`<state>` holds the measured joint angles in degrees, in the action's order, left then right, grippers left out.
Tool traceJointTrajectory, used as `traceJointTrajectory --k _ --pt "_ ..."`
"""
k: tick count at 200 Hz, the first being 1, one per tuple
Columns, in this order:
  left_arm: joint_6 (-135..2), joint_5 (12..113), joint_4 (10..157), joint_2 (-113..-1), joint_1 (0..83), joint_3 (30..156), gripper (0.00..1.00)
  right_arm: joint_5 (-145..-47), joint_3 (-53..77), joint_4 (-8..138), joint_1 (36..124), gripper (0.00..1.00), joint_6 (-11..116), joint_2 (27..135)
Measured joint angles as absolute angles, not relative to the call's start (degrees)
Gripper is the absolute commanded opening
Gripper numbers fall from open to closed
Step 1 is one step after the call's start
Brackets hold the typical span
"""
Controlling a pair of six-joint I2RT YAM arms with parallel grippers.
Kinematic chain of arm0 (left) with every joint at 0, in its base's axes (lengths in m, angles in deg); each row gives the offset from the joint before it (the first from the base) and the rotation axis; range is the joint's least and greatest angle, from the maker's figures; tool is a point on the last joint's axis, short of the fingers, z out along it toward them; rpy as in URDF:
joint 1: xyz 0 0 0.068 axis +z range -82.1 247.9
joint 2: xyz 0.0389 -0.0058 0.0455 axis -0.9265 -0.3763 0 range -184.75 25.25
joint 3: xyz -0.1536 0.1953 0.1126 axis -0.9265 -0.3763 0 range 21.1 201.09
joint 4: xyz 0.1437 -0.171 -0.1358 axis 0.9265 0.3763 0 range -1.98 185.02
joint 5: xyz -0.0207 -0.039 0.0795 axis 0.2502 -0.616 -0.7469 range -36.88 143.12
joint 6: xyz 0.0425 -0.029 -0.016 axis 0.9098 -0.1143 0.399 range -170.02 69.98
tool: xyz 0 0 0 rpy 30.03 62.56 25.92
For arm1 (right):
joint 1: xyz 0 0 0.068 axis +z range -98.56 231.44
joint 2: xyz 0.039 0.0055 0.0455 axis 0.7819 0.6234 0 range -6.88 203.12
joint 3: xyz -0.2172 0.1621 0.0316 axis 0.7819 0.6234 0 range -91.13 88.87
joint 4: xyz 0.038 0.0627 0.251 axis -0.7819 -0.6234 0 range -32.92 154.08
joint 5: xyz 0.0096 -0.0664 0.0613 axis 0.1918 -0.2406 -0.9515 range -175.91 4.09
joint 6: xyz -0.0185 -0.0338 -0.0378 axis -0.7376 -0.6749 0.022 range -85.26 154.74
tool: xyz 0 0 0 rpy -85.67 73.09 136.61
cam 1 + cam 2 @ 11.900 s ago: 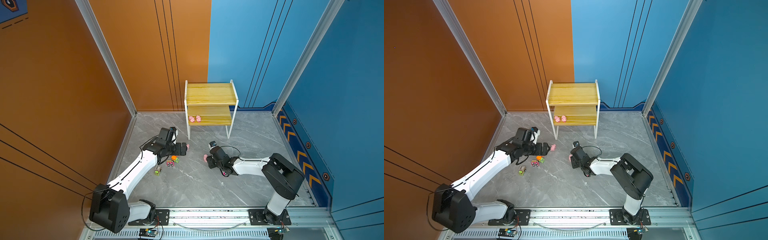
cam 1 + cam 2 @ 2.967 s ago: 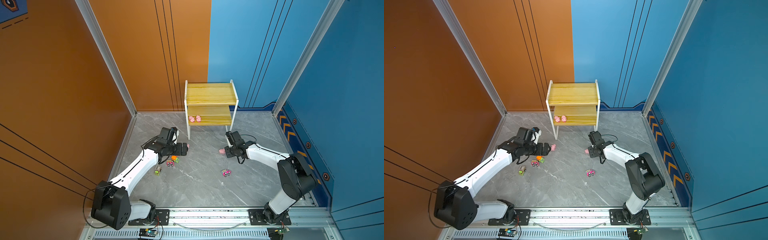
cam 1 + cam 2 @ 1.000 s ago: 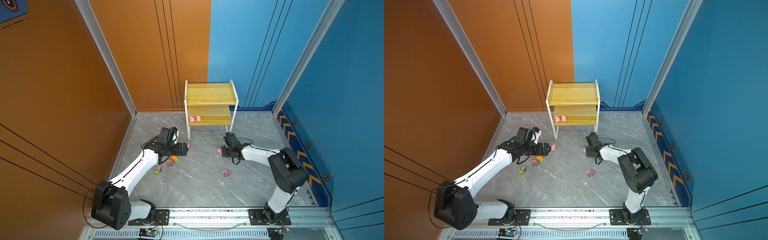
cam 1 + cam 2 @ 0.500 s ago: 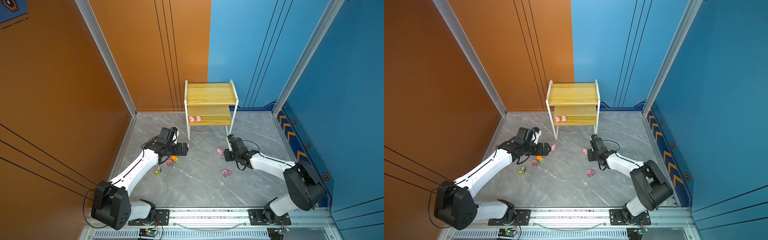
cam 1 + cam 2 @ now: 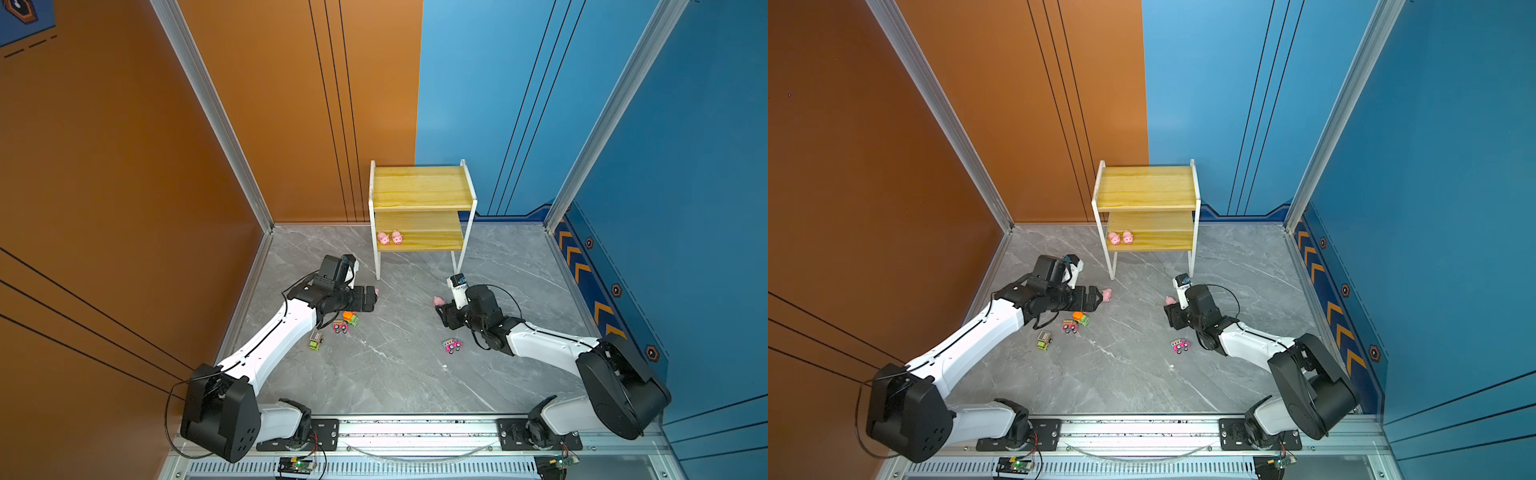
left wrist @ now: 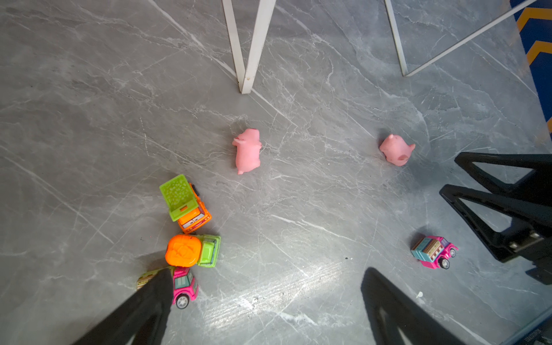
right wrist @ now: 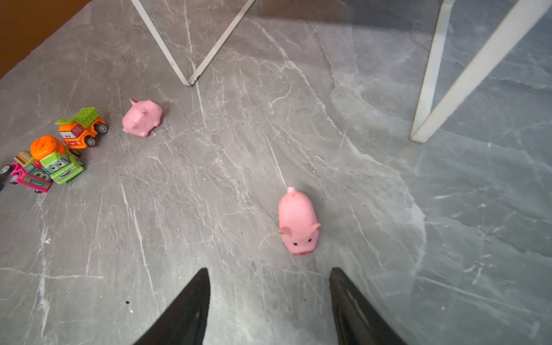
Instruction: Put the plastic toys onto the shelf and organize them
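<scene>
Right gripper: parted, pinching nothing. Faces a pink pig just ahead of the fingertips, clear of them. Pink truck near, back beside the wrist.

Left gripper: spread wide, empty. Faces a second pig on its side straight ahead. Truck cluster of three beside one fingertip; yellow-green truck further back along the arm.

Shelf: beyond both grippers; two pigs on the lower board, at the end nearer the left gripper.
</scene>
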<state>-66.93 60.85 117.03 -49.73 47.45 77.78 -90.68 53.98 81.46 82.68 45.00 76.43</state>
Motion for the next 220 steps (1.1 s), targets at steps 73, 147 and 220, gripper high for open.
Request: traceJointTrajectory --k 73,147,220 --pt "-66.9 60.8 117.0 -49.6 47.5 77.8 0.99 -93.4 52.0 86.0 80.5 0.58 41.4 85.3" --pt "-66.9 61.2 117.0 -49.7 47.5 77.8 0.99 -95.0 51.4 87.1 79.8 0.52 39.2 90.4" --pt "-66.9 61.3 117.0 -49.9 47.6 77.8 0.99 -95.0 50.9 92.2 79.8 0.43 37.7 92.9"
